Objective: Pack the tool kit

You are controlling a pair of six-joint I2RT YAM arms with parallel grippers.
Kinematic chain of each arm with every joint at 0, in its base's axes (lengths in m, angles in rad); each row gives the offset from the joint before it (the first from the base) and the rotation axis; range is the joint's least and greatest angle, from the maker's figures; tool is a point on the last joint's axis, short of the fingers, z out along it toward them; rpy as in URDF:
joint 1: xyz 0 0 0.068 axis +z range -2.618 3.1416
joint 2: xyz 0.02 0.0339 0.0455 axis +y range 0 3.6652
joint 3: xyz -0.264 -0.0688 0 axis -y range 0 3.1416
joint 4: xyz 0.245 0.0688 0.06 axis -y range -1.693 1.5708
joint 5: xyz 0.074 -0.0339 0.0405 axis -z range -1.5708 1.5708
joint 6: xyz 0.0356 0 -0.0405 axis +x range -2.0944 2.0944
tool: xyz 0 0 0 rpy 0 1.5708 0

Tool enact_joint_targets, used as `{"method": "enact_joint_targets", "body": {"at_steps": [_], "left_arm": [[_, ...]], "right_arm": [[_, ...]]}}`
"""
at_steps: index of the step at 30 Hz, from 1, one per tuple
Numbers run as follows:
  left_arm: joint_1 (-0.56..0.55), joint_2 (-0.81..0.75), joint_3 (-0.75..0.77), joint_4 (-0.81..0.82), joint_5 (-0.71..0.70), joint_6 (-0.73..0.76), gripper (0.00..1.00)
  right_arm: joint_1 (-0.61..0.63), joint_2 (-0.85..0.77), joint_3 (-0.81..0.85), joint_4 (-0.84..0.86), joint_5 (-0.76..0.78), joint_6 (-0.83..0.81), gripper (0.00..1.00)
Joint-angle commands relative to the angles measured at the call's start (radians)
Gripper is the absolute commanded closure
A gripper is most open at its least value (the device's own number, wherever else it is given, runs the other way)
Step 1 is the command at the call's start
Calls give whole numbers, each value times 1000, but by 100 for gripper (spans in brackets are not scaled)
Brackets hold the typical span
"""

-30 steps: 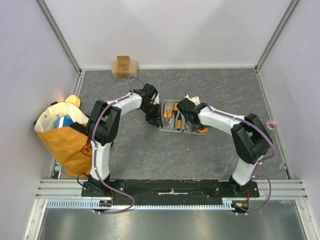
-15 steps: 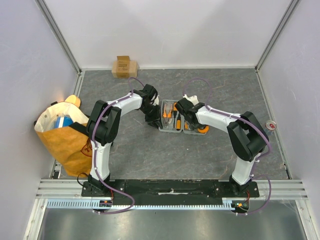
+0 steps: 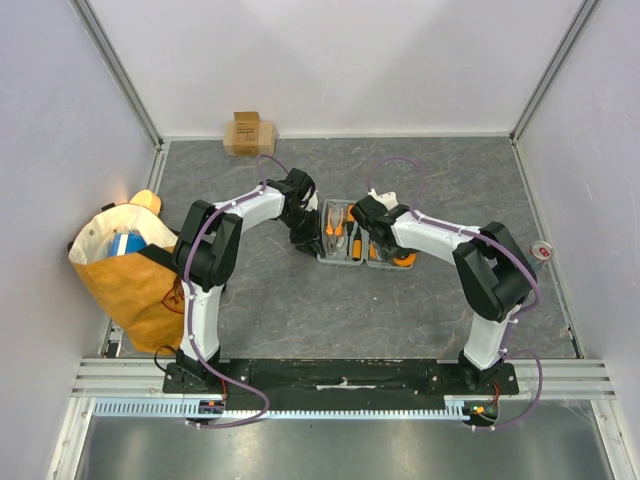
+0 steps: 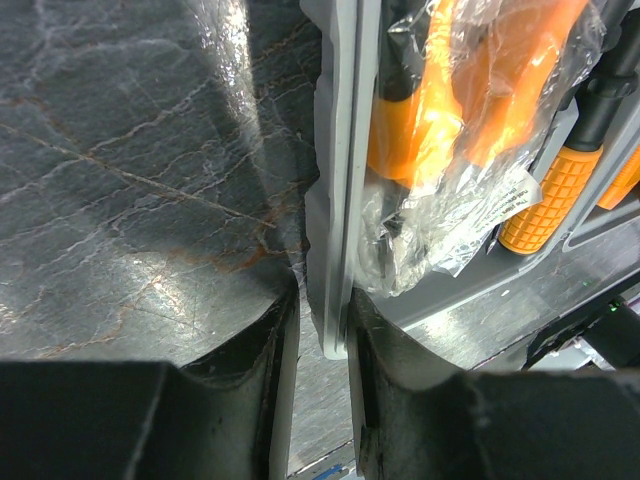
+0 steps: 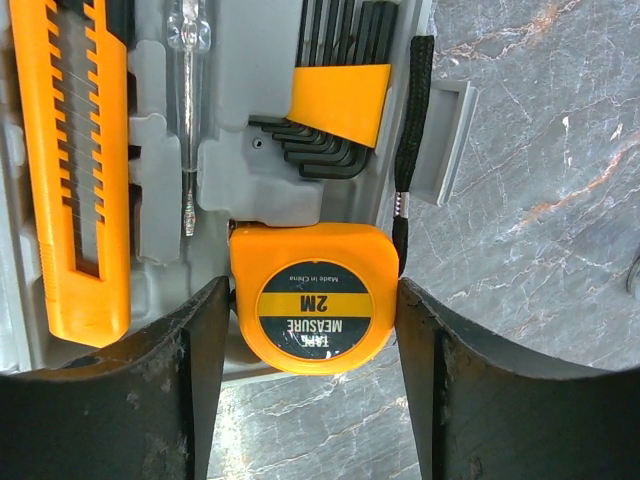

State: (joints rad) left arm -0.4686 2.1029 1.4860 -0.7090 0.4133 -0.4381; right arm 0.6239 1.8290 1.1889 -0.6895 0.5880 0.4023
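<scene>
The right gripper [image 5: 310,305] has its 2 fingers [image 5: 190,350] pressed against opposite sides of the orange tape measure [image 5: 315,300], which sits at the corner of the open grey case [image 5: 240,150]. Its lower edge overhangs the case rim, and I cannot tell whether it is seated in a recess. The left gripper [image 4: 318,320] is clamped on the thin side wall of the case [image 4: 338,150], pinning it to the table [image 3: 300,310].

Likely trouble: if the tape measure goes down skewed, it may ride up on the rim instead of dropping in. Its black strap [image 5: 410,130] trails over the edge beside the latch tab [image 5: 447,140] and could be trapped under the lid. A hard push may make the case slip, since the left gripper only holds a narrow lip.

Close by are the utility knife [image 5: 65,170], a tester screwdriver [image 5: 187,120] and hex keys [image 5: 335,100]. The pliers [image 4: 470,110] lie in loose plastic wrap that could foul the lid. A cardboard box [image 3: 247,132] and a yellow bag [image 3: 130,275] are well apart.
</scene>
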Motion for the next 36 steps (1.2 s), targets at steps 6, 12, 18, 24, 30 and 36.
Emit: {"method": "enact_joint_targets", "body": {"at_steps": [6,12,18,24,30,36], "left_arm": [[-1,25,-24,-60,-80,13,69],[1,26,-23,-60,-79,13,69],[1,28,-21,-60,-79,13,69],[1,32,-21,-60,-74,15,70],[-1,35,-21,-60,-73,13,70],[1,35,-18,-60,-68,13,70]], "right_arm": [[-23,-82,38,24,-20,78,56],[-56,-131,35,76,-82,87,56],[-84,-149,3,126,-154,84,56],[-84,-158,-38,189,-260,69,57],[-85,-152,-48,208,-332,30,57],[-85,-163,-83,220,-387,-6,59]]}}
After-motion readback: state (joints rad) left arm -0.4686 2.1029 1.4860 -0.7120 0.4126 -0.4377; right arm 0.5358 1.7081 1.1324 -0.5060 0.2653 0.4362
